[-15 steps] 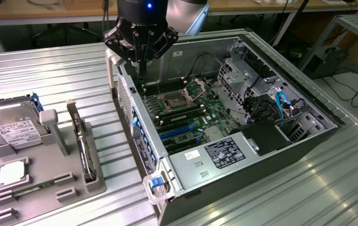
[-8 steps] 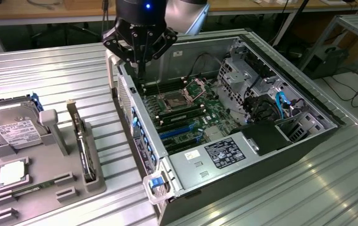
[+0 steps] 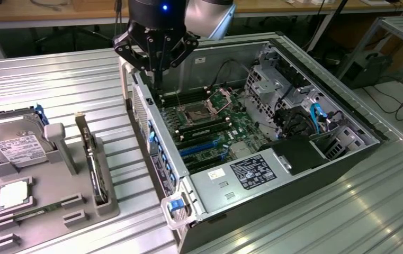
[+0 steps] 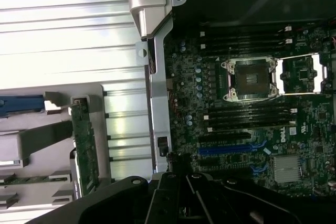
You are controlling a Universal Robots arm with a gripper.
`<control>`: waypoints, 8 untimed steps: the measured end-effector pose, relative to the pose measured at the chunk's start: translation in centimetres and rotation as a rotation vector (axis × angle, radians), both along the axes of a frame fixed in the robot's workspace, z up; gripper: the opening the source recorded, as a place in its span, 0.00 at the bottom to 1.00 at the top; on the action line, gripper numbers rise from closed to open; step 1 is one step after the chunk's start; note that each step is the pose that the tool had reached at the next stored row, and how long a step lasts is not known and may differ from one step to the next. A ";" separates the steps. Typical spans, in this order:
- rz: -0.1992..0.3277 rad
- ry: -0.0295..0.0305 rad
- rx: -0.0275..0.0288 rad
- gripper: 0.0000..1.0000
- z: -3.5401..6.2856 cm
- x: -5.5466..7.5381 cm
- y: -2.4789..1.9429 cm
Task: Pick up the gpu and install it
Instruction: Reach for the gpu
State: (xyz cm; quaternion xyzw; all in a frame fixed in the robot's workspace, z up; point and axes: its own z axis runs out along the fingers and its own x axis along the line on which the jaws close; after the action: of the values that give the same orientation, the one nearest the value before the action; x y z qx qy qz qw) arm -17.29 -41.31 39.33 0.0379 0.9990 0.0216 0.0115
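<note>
The gripper (image 3: 157,74) is closed with nothing between its fingers. It hangs over the side wall of the open computer case (image 3: 279,206). The motherboard (image 3: 219,132) lies below the gripper, toward the exterior view's right, and its edge is nearer than its bare CPU socket (image 3: 195,112) to the fingertips. The gpu (image 3: 91,159) is well apart from the gripper, lower and toward the exterior view's left. It stands on edge in 1 slot of the grey fixture tray (image 3: 60,222). The hard drive (image 3: 10,140) rests in the same tray, farther from the gripper.
</note>
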 end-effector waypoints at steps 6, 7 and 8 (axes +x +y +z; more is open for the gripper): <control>0.000 0.0003 0.0001 0.11 -0.01 -0.2 -0.11; 0.000 0.0004 0.0001 0.11 -0.01 -0.2 -0.13; 0.000 0.0005 0.0001 0.11 -0.01 -0.2 -0.15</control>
State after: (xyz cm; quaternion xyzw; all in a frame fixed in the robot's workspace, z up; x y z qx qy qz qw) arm -17.53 -41.46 39.33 0.0379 0.9990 0.0216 0.0113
